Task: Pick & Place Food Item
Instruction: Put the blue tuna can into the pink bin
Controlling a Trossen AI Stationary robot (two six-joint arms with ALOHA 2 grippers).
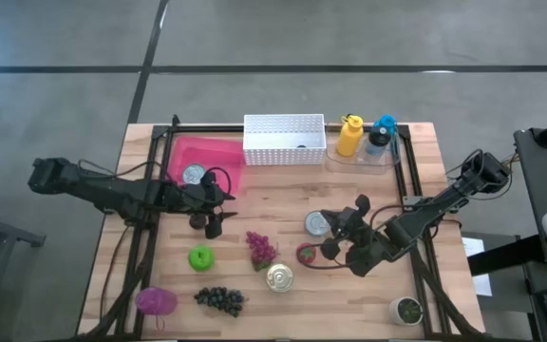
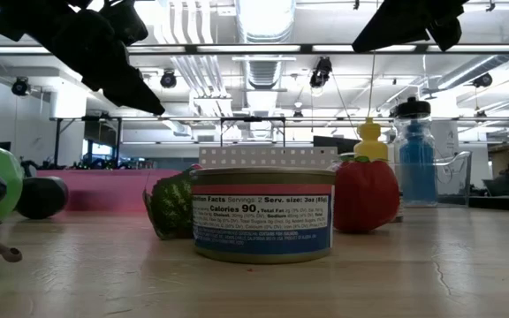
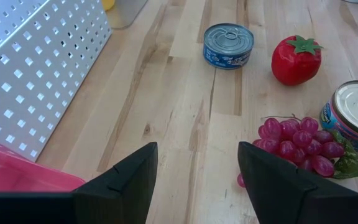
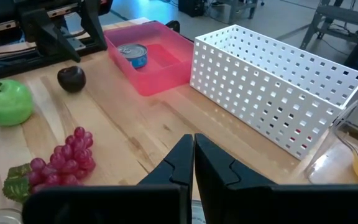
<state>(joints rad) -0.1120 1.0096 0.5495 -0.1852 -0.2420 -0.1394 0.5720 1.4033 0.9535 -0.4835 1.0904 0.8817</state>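
Observation:
My left gripper (image 1: 221,201) hovers open above the table beside the pink bin (image 1: 218,152), nothing between its fingers (image 3: 129,180). A dark plum (image 1: 198,220) lies just near of it. Ahead of it lie red grapes (image 3: 297,143), a red strawberry (image 3: 296,59) and a blue can (image 3: 229,45). My right gripper (image 1: 338,228) hangs shut and empty above the can (image 1: 318,223) and the strawberry (image 1: 307,254). A green apple (image 1: 200,256) rests on the wood. Another can (image 4: 133,54) sits in the pink bin.
A white perforated basket (image 1: 284,139) stands at the far edge, with a yellow bottle (image 1: 349,135) and a blue bottle (image 1: 381,135) to its right. Near the front lie a can (image 1: 279,277), dark grapes (image 1: 219,299), a purple item (image 1: 156,301) and a small pot (image 1: 407,310).

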